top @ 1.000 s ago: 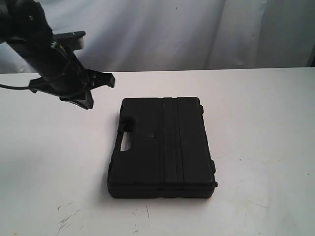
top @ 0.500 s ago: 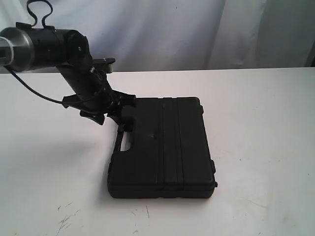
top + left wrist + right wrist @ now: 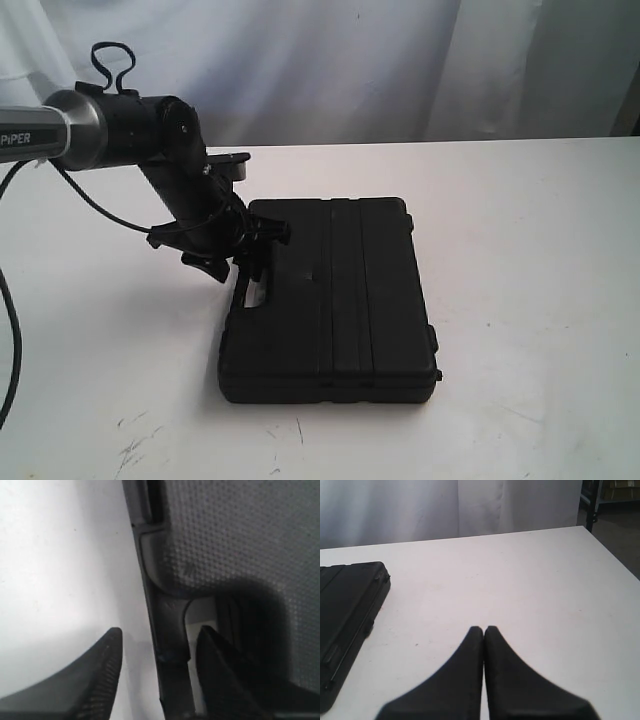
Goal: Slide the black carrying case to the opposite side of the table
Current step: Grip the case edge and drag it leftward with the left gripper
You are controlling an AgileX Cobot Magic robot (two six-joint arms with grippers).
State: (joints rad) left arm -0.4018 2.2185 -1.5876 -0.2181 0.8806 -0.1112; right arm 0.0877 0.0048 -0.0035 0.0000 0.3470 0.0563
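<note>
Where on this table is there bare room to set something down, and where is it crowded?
In the exterior view, bare: the wide stretch of table right of the case; the strip behind the case; the front-left area. Crowded: the case's left side, where the left gripper straddles the handle.

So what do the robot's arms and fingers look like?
The left arm is a silver-grey tube marked PIPER, then black joints, with thin black cables looping off it. The left fingers are black and tapered; the right fingers are plain matt black wedges.
</note>
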